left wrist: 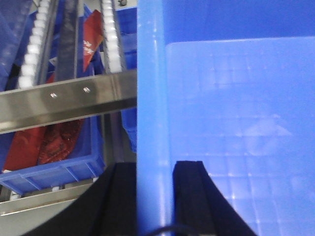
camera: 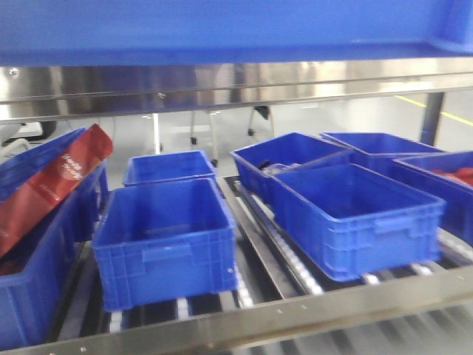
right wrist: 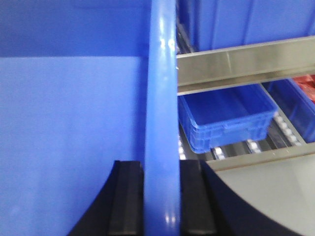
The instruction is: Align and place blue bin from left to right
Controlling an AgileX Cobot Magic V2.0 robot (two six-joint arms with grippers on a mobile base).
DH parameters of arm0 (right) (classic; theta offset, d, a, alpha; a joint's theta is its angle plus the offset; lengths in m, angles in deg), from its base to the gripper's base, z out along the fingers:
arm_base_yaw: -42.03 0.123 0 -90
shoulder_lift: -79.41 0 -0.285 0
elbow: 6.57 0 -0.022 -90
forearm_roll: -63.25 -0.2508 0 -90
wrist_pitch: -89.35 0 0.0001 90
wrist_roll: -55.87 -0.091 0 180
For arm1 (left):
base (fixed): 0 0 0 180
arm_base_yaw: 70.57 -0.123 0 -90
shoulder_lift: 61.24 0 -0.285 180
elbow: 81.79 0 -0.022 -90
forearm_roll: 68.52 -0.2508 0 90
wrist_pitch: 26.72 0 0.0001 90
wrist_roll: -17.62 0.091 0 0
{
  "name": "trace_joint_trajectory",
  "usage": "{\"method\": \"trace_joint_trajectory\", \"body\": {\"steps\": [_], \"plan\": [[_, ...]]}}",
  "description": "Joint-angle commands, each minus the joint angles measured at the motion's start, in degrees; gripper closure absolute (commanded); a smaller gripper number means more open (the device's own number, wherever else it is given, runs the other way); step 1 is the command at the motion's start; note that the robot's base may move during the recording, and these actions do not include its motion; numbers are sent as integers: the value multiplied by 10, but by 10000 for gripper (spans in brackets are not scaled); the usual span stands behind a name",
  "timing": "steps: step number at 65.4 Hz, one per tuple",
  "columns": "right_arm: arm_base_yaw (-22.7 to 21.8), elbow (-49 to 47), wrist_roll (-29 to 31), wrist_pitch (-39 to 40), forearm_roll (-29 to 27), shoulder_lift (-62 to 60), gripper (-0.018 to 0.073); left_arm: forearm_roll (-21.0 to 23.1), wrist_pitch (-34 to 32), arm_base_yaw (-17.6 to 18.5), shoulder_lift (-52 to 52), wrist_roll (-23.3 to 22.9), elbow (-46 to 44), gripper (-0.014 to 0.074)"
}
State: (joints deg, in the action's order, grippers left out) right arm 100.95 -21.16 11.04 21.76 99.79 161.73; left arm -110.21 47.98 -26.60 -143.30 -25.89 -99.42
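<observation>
left end effector (left wrist: 155, 167) clamped on the blue bin (camera: 222, 26) wall, black fingers (left wrist: 189, 196) either side of the rim, which runs up-frame. right end effector (right wrist: 160, 164) has the same grip on its wall. Bin fills the top of the front view, long axis left-right, above the roller shelf (camera: 259, 251). Red bag (camera: 52, 181) at left: white print unreadable.
</observation>
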Motion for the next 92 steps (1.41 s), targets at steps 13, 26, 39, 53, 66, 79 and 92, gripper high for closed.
{"method": "trace_joint_trajectory", "body": {"steps": [13, 26, 39, 53, 66, 79, 92], "plan": [[7, -6, 8, 68, 19, -4, 631, -15, -47, 7, 4, 1, -7, 707], [7, -6, 8, 68, 19, -4, 631, -15, -47, 7, 4, 1, -7, 707], [7, -6, 8, 68, 19, -4, 631, -15, -47, 7, 4, 1, -7, 707], [7, -6, 8, 68, 19, -4, 631, -15, -47, 7, 4, 1, -7, 707], [7, -6, 8, 68, 19, -4, 631, -15, -47, 7, 4, 1, -7, 707], [7, -6, 8, 68, 19, -4, 631, -15, -47, 7, 4, 1, -7, 707], [7, -6, 8, 68, 19, -4, 631, -15, -47, 7, 4, 1, -7, 707]]}}
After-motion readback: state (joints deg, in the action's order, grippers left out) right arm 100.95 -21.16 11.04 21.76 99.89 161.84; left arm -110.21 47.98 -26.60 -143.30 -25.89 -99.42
